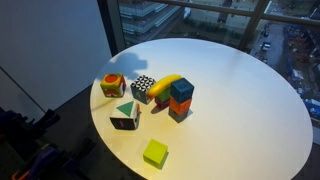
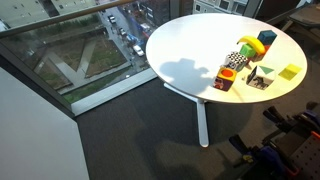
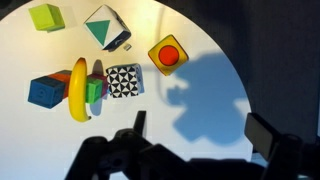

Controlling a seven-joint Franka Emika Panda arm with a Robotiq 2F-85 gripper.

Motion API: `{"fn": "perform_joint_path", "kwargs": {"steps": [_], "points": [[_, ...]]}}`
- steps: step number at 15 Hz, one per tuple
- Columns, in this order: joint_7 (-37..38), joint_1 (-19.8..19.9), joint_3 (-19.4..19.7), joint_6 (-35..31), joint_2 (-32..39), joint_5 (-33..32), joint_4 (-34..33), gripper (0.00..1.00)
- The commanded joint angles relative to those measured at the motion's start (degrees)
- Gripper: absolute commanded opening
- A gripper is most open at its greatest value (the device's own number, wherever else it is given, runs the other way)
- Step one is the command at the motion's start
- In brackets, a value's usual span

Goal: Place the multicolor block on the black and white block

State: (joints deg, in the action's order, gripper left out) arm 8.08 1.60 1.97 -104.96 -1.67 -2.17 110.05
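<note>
You have a round white table [image 1: 250,90] on a single pale leg, and everything on it sits toward one side. The multicolor block [image 1: 112,86] stands alone, near the checkered block [image 1: 144,88]; your wrist view shows bare white between the two. On the checkered block's other side comes a small green block [image 3: 94,92], then the banana [image 1: 168,84], then the stack [image 1: 179,102], orange below and teal on top. These are packed close, and the banana is propped up rather than lying flat. The triangle cube [image 1: 125,115] sits apart from that row, toward the rim. The lime block [image 1: 155,153] lies well apart, nearest the edge.
</note>
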Motion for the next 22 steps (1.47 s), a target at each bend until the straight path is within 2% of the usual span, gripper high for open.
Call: {"fn": "perform_joint_path", "kwargs": {"steps": [1, 8, 17, 22], "points": [[-2.17, 0.57, 0.39, -3.10, -0.65, -1.23, 3.15, 1.00], [-2.22, 0.79, 0.89, -10.78, -0.07, -1.81, 7.18, 1.00], [-1.49, 0.64, 0.73, -9.39, 0.60, -0.68, 6.71, 1.00], [-4.07, 0.97, 1.12, -14.61, -0.04, -0.13, 10.39, 1.00]]}}
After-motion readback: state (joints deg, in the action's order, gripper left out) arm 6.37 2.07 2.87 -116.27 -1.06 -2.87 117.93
